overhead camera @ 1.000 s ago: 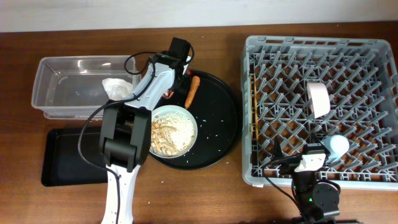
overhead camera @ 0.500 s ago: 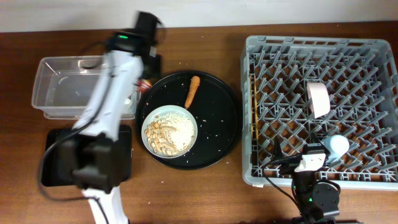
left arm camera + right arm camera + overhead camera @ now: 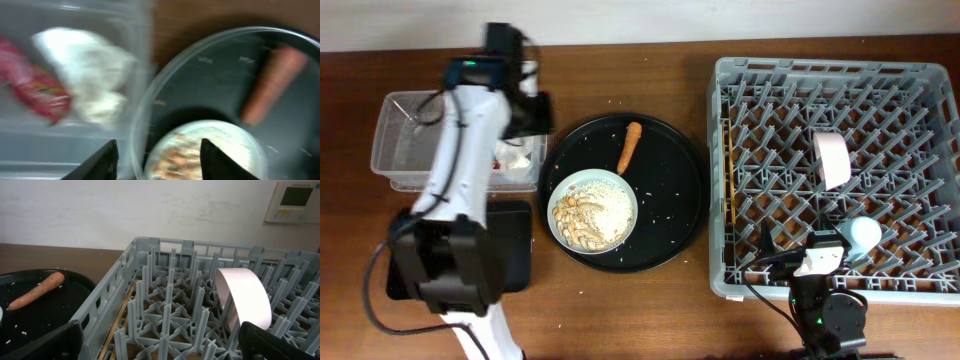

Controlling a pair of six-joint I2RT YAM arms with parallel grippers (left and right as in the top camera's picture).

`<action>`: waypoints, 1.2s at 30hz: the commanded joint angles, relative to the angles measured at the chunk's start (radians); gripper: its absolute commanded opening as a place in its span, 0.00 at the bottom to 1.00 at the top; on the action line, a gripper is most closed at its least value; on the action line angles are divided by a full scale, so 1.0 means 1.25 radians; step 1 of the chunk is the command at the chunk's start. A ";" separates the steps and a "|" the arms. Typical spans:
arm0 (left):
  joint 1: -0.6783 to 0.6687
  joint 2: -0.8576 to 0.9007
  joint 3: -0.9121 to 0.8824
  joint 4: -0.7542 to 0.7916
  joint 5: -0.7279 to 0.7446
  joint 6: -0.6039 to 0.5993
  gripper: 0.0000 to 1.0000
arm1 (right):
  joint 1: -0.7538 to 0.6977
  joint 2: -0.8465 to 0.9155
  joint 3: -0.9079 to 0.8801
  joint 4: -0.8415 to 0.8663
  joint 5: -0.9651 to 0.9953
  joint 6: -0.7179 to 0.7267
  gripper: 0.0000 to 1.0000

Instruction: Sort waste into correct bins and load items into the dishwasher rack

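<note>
My left gripper (image 3: pixel 530 115) is open and empty above the right end of the clear tub (image 3: pixel 395 105). In its wrist view the gripper (image 3: pixel 159 162) hovers over the tub's edge. The red wrapper (image 3: pixel 35 85) and white tissue (image 3: pixel 92 75) lie in the tub. The pale bowl (image 3: pixel 592 210) of rice and scraps and the orange piece (image 3: pixel 630 147) sit on the round black tray (image 3: pixel 675 190). My right gripper (image 3: pixel 160 345) is open and empty at the front edge of the grey rack (image 3: pixel 910 80). The rack holds the white cup (image 3: pixel 832 158), light-blue cup (image 3: pixel 863 235) and chopsticks (image 3: pixel 725 170).
The shallow black rectangular tray (image 3: pixel 517 245) lies in front of the tub, largely hidden by my left arm. Loose rice grains are scattered on the round tray. The rack's upright pegs (image 3: pixel 170 295) stand close ahead of my right gripper.
My left arm swung left from the round tray to over the clear tub. The red wrapper went with it and now lies in the tub beside the tissue. The right arm has not moved.
</note>
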 commanded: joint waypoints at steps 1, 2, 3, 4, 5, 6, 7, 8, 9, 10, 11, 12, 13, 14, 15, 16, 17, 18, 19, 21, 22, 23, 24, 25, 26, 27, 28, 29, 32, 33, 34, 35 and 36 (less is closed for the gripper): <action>-0.158 -0.012 -0.047 0.066 -0.013 0.014 0.47 | -0.005 -0.005 -0.007 -0.001 0.004 0.001 0.98; -0.191 -0.002 -0.071 0.103 -0.058 0.014 0.47 | -0.005 -0.005 -0.007 -0.001 0.004 0.001 0.98; -0.218 0.013 -0.092 0.139 -0.092 0.014 0.47 | -0.005 -0.005 -0.007 -0.001 0.004 0.001 0.98; -0.244 0.034 -0.113 0.181 -0.103 0.014 0.47 | -0.005 -0.005 -0.007 -0.001 0.004 0.001 0.98; -0.259 0.053 -0.131 0.216 -0.102 0.014 0.47 | -0.005 -0.005 -0.007 -0.001 0.004 0.001 0.98; -0.273 0.084 -0.142 0.253 -0.102 0.014 0.47 | -0.005 -0.005 -0.007 0.000 0.004 0.001 0.98; -0.278 0.104 -0.142 0.269 -0.102 0.014 0.47 | -0.005 -0.005 -0.007 0.000 0.004 0.001 0.98; -0.281 0.124 -0.142 0.286 -0.101 0.014 0.47 | -0.005 -0.005 -0.007 -0.001 0.004 0.001 0.98; -0.282 0.145 -0.142 0.306 -0.101 0.014 0.47 | -0.005 -0.005 -0.007 -0.001 0.004 0.001 0.98; -0.281 0.163 -0.142 0.322 -0.101 0.014 0.47 | -0.005 -0.005 -0.007 -0.001 0.004 0.001 0.98; -0.281 0.182 -0.142 0.340 -0.098 0.014 0.47 | -0.005 -0.005 -0.007 -0.001 0.004 0.001 0.98; -0.281 0.195 -0.142 0.347 -0.099 0.014 0.47 | -0.005 -0.005 -0.007 -0.001 0.004 0.001 0.98; -0.281 0.202 -0.142 0.352 -0.099 0.014 0.45 | -0.005 -0.005 -0.007 -0.001 0.004 0.001 0.98; -0.281 0.209 -0.142 0.356 -0.099 0.014 0.44 | -0.005 -0.005 -0.007 -0.001 0.004 0.001 0.98; -0.281 0.210 -0.142 0.363 -0.099 0.014 0.41 | -0.005 -0.005 -0.007 0.000 0.004 0.001 0.98; -0.281 0.210 -0.142 0.372 -0.099 0.014 0.35 | -0.005 -0.005 -0.007 -0.001 0.004 0.001 0.98; -0.281 0.210 -0.141 0.380 -0.099 0.014 0.30 | -0.005 -0.005 -0.007 0.000 0.004 0.001 0.98; -0.281 0.210 -0.134 0.384 -0.099 0.014 0.22 | -0.005 -0.005 -0.007 -0.001 0.004 0.001 0.98; -0.281 0.210 -0.127 0.384 -0.099 0.014 0.17 | -0.005 -0.005 -0.007 -0.001 0.004 0.002 0.98; -0.281 0.207 -0.095 0.369 -0.099 0.014 0.10 | -0.005 -0.005 -0.007 0.000 0.004 0.001 0.98; -0.279 0.204 -0.054 0.346 -0.099 0.014 0.10 | -0.005 -0.005 -0.007 -0.001 0.004 0.001 0.98; -0.275 0.200 -0.019 0.321 -0.099 0.013 0.10 | -0.005 -0.005 -0.007 -0.001 0.004 0.001 0.98; -0.270 0.195 0.017 0.293 -0.099 0.011 0.10 | -0.005 -0.005 -0.007 0.000 0.004 0.001 0.98; -0.259 0.182 0.072 0.248 -0.099 0.010 0.10 | -0.005 -0.005 -0.007 -0.001 0.004 0.001 0.98; -0.247 0.163 0.121 0.195 -0.099 0.011 0.10 | -0.005 -0.005 -0.007 -0.001 0.004 0.001 0.98; -0.232 0.141 0.163 0.134 -0.099 0.011 0.10 | -0.005 -0.005 -0.007 -0.001 0.004 0.001 0.98; -0.222 0.123 0.188 0.087 -0.099 0.010 0.08 | -0.005 -0.005 -0.007 -0.001 0.004 0.001 0.98; -0.211 0.102 0.209 0.031 -0.099 0.010 0.07 | -0.005 -0.005 -0.007 -0.001 0.004 0.001 0.98; -0.172 0.034 0.219 -0.146 -0.099 -0.063 0.04 | -0.005 -0.005 -0.007 -0.001 0.004 0.001 0.98; -0.155 0.012 0.219 -0.214 -0.099 -0.082 0.01 | -0.005 -0.005 -0.007 -0.001 0.004 0.001 0.98; -0.134 -0.006 0.219 -0.272 -0.099 -0.089 0.01 | -0.005 -0.005 -0.007 0.000 0.004 0.001 0.98; -0.112 -0.023 0.219 -0.314 -0.099 -0.089 0.01 | -0.005 -0.005 -0.007 -0.001 0.004 0.001 0.98; -0.097 -0.034 0.219 -0.339 -0.099 -0.090 0.01 | -0.005 -0.005 -0.007 -0.001 0.004 0.001 0.98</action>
